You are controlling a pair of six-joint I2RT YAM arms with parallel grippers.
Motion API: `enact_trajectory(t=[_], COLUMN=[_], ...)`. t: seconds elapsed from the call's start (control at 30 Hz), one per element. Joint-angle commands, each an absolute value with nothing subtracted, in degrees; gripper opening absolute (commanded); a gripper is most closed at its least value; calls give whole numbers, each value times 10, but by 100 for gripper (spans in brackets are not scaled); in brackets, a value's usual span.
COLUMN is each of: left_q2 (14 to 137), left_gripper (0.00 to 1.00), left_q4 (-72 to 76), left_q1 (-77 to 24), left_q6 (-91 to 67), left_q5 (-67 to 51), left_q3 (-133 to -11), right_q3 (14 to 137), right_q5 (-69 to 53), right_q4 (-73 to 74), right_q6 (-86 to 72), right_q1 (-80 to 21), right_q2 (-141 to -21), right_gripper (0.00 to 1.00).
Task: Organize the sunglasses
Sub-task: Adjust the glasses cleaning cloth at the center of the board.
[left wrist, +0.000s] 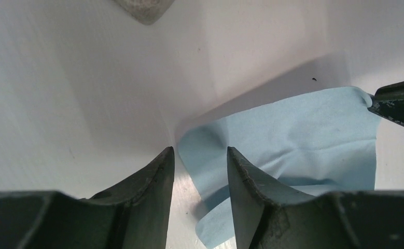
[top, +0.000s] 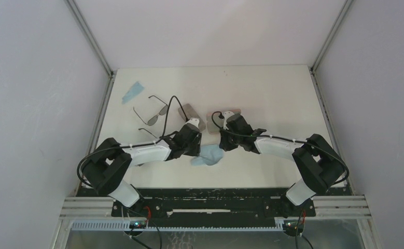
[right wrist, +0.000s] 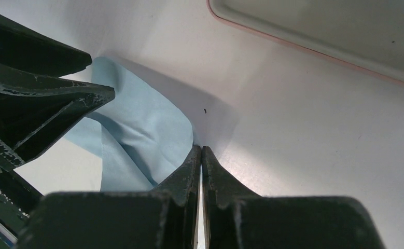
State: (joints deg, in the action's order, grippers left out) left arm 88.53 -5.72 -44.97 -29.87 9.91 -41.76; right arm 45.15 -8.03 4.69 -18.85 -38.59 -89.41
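One pair of sunglasses with a thin black wire frame and dark lenses lies open on the table's left half, behind my left arm. I cannot make out a second pair. A light blue cloth lies crumpled between my two grippers. My left gripper is open, and its jaws straddle the cloth's left edge. My right gripper is shut, with the cloth's raised right corner at its tips. Its finger touches that corner in the left wrist view.
A grey-brown case lies just behind my left gripper and shows in the left wrist view. A pink case lies behind my right gripper, its rim close by. A second light blue cloth lies at the far left.
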Motion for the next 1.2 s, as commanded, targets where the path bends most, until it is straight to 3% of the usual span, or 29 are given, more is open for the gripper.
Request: enact_trajectory(t=[0.0,0.13,0.5,1.17], left_q2=[902,915,915,693], left_gripper=[45,38,1,0], left_q4=[-63,-61,-51,-36], left_q1=[-459,-462,-463,-500], left_q6=[-280,-280,-275,-249], left_q5=[118,121,126,82], left_q3=[-446,-446,-447,-386], right_q3=[451,451,447,384], right_q5=[-78,-79,-79,-22], right_q4=[47,47,46,40], right_q6=[-189,-189,-184,-154], right_q1=[-381,-381,-381,-422], right_q2=[-885,-884,-867,-676], right_gripper=[0,0,0,0])
